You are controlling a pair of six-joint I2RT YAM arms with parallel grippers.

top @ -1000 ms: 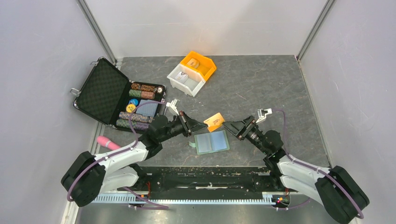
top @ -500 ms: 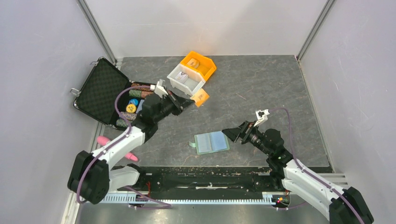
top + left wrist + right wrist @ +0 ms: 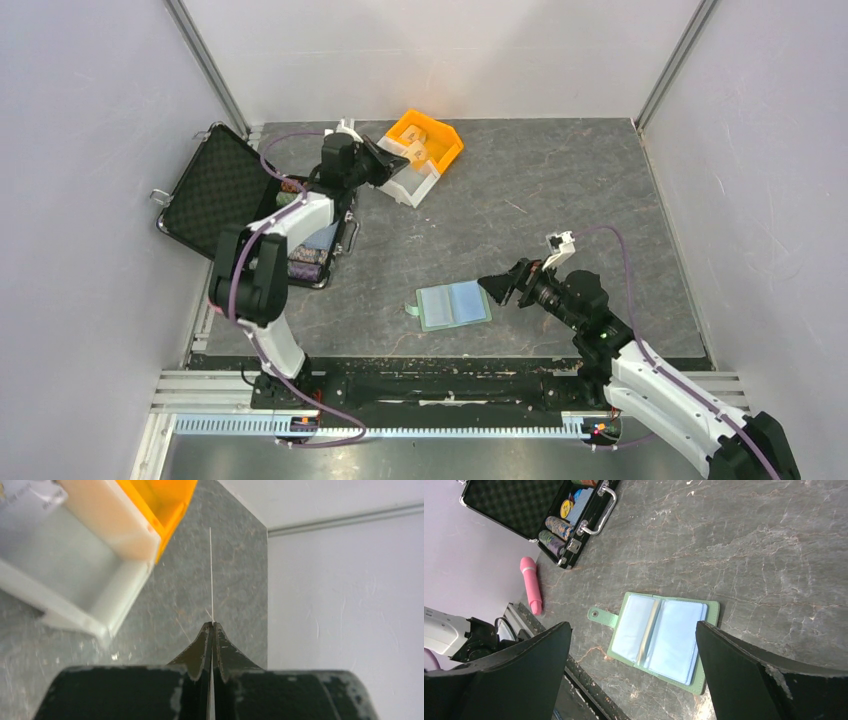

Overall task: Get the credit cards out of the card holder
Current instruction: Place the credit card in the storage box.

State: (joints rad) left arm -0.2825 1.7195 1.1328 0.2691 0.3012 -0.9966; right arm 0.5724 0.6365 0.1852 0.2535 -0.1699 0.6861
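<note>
**At 11 o'clock, over the bins: card drop**

L gripper (image 3: 212, 625) is clamped on 1 edge-on credit card (image 3: 211, 575), with the white bin (image 3: 125, 585) close by. Best to lower over the bin before letting go. R gripper (image 3: 633, 625), jaws wide apart, hovers above the card holder (image 3: 659, 635), which lies open near 6 o'clock.

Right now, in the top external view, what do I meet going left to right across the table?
From the left: black case → left claw, shut on a credit card → card holder → right claw, open. The white bin and orange bin overlap these, so they are left out.
</note>
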